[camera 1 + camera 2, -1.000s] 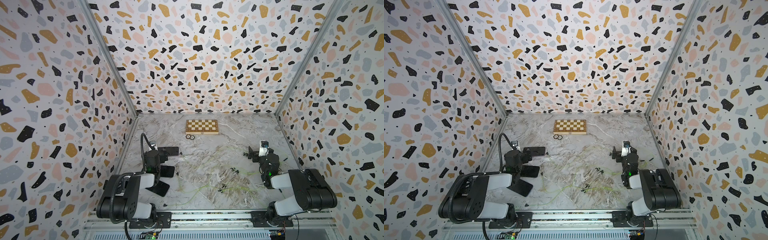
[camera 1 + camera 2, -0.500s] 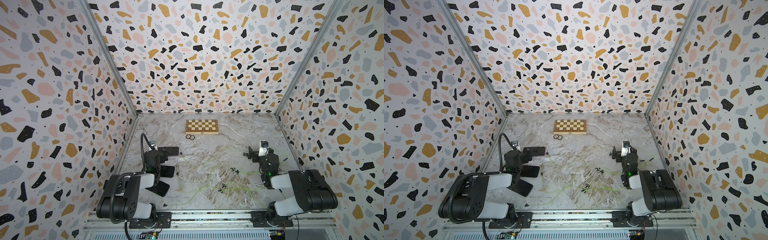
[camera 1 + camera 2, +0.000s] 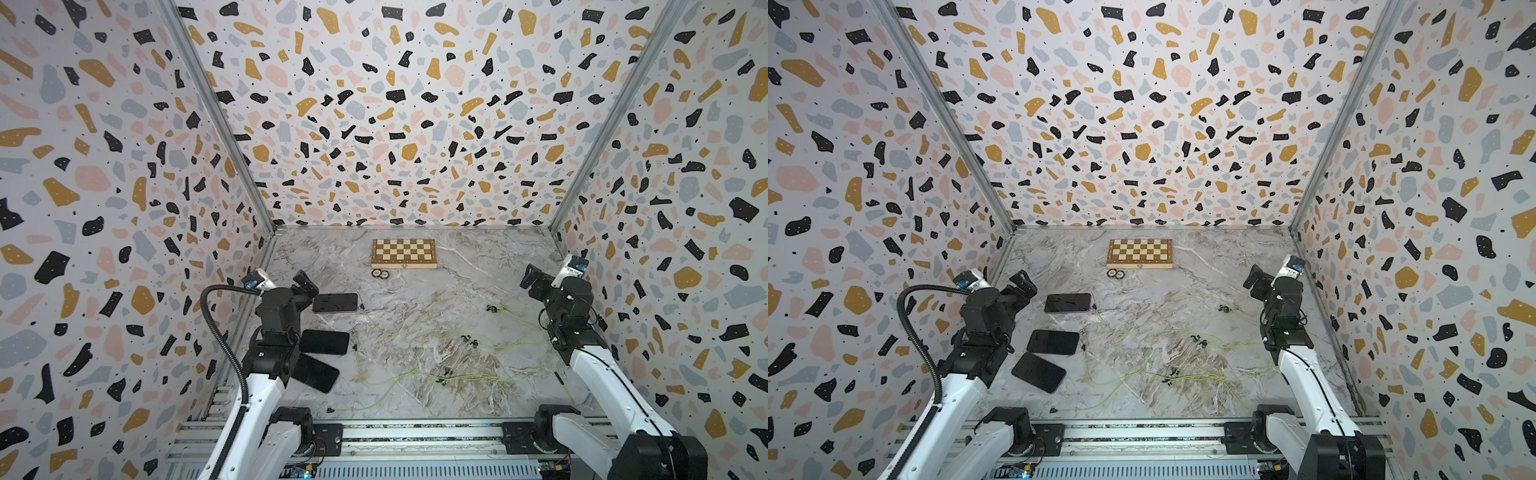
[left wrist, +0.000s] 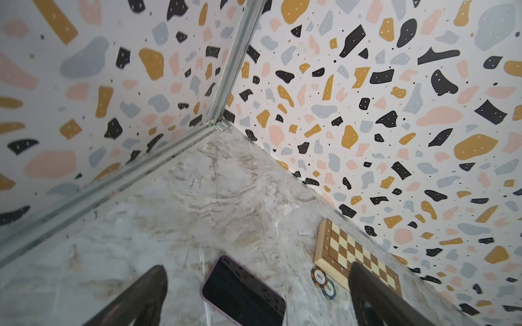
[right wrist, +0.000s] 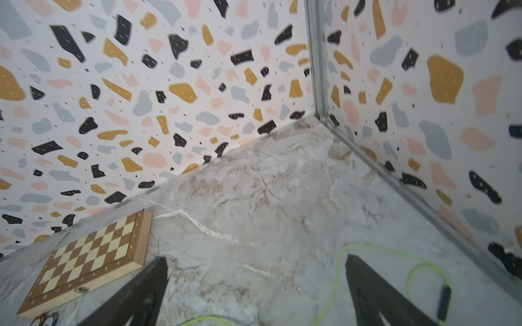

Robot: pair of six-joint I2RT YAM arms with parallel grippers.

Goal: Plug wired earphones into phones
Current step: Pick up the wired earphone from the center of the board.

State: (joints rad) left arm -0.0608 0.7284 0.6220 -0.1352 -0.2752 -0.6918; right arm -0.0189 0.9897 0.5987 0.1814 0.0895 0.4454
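My left pincer [image 3: 306,285] and right pincer [image 3: 533,283] stand spread and empty; no cords seem plugged into the three phones [image 3: 324,341].

Surface: I see a marbled grey-brown tabletop [image 3: 478,266].
Far centre: a chessboard [image 3: 404,253] lies flat, with two poker chips [image 3: 381,274] just on its near side.
Left: three phones [image 3: 324,342], screens up, in a near-to-far row.
Centre to right: wired earphones [image 3: 469,341] sprawl loose; no plug seems seated.
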